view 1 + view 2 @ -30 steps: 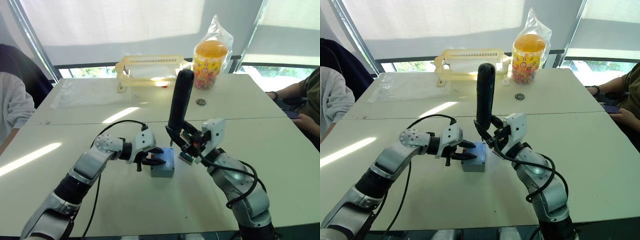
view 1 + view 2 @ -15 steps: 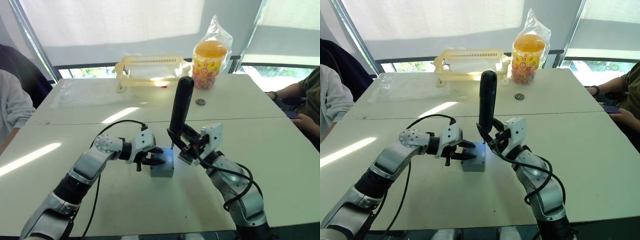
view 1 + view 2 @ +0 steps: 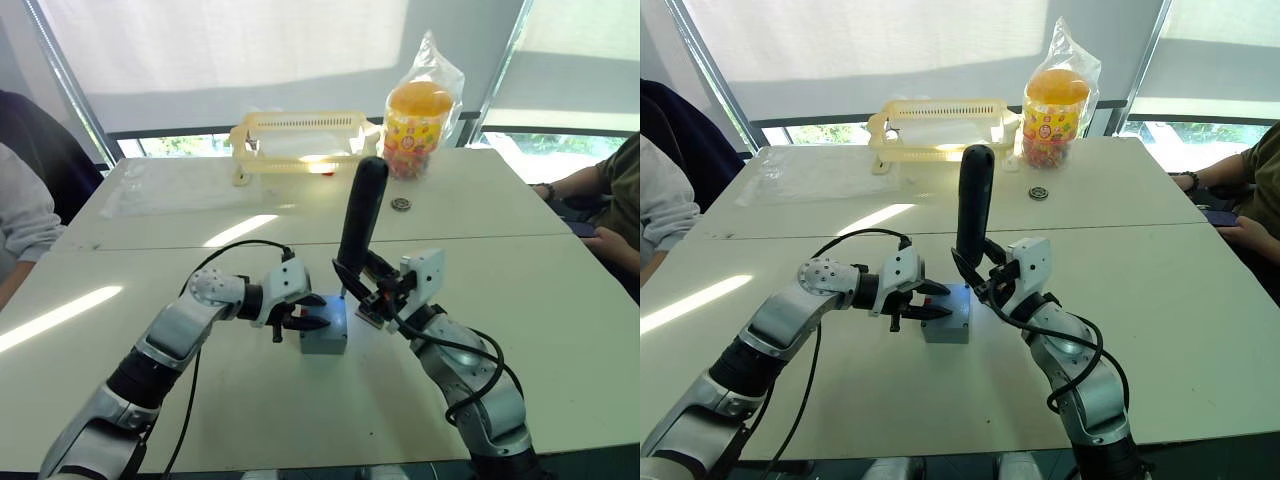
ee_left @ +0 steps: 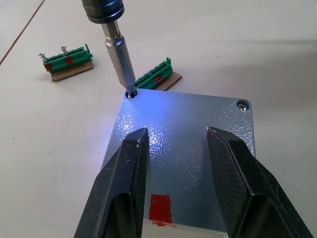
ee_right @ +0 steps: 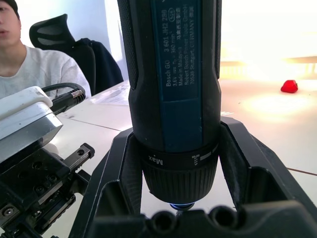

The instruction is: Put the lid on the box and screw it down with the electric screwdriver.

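The grey box [image 3: 325, 335] sits on the table with the grey lid [image 4: 183, 144] on top; a red mark shows near the lid's edge and a screw sits in one corner. My left gripper [image 3: 305, 312] is open, its two black fingers [image 4: 124, 178] spread over the lid. My right gripper [image 3: 372, 290] is shut on the black electric screwdriver [image 3: 361, 215], which stands nearly upright. The metal bit [image 4: 121, 62] sits in the lid's far corner hole, and blue light from the tip falls on the lid.
Two green terminal pieces [image 4: 67, 58] [image 4: 156, 78] lie on the table just beyond the box. At the far edge stand a yellow basket [image 3: 300, 135] and a bagged candy jar [image 3: 420, 115], with a small round object [image 3: 402, 204] nearby. People sit at the left [image 3: 20, 200] and right [image 3: 610, 190].
The right gripper has lowered the screwdriver slightly toward the box's corner. The left gripper and box have stayed put. The person at the left has barely moved.
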Controlling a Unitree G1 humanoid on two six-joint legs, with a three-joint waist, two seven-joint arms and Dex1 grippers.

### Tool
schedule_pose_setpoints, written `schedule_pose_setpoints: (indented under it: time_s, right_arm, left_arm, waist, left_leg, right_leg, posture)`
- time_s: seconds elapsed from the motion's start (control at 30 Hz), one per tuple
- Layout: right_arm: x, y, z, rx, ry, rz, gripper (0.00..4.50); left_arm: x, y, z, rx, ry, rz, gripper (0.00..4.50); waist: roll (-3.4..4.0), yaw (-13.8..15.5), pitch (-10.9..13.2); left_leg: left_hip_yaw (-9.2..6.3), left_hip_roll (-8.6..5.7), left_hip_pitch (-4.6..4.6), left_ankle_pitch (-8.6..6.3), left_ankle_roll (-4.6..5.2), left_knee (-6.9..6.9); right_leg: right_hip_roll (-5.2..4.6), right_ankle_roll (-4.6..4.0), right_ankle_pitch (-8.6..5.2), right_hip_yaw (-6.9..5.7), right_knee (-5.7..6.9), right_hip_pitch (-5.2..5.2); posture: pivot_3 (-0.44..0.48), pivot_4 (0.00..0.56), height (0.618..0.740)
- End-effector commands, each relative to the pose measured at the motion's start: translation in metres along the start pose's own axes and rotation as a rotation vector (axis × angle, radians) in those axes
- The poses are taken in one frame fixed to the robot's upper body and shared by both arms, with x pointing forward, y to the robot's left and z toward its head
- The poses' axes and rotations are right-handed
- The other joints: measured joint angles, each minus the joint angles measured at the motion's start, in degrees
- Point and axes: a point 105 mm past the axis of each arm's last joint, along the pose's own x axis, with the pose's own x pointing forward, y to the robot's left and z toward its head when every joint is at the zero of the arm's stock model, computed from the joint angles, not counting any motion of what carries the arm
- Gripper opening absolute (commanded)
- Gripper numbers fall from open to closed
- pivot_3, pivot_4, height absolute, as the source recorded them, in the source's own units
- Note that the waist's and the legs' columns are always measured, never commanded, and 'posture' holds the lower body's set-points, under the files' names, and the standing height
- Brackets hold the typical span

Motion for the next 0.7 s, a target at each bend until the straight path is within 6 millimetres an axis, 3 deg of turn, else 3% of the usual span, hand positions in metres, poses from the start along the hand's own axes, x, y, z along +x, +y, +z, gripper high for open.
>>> schedule_pose_setpoints:
  time_s: [0.03,0.3,0.7]
  right_arm:
    - [-0.002,0.007,-0.006,-0.043,0.012,0.031,1.79]
    - [-0.010,0.005,-0.050,-0.048,0.132,0.036,1.79]
    - [-0.013,0.010,-0.077,-0.064,0.221,0.095,1.79]
  left_arm:
    - [0.005,-0.009,-0.045,-0.101,0.162,-0.014,1.87]
    - [0.004,-0.009,-0.045,-0.102,0.162,-0.013,1.87]
    - [0.004,-0.013,-0.046,-0.103,0.161,-0.017,1.87]
  waist:
    - [0.00,0.0,0.0]
    - [-0.23,0.0,-0.2]
    - [-0.51,-0.1,-0.5]
  left_leg:
    - [0.00,0.00,0.00,0.00,0.00,0.01]
    - [0.01,0.03,0.30,0.00,0.00,0.01]
    - [0.00,0.16,0.88,-0.03,-0.01,-0.13]
  right_leg:
    - [0.00,0.00,0.00,0.00,0.01,0.00]
    - [0.02,-0.04,-0.03,0.01,0.02,0.25]
    - [0.00,-0.06,-0.30,0.02,0.00,0.72]
  posture:
    - [0.000,0.150,0.740]
    - [0.000,0.150,0.740]
    - [0.000,0.150,0.740]
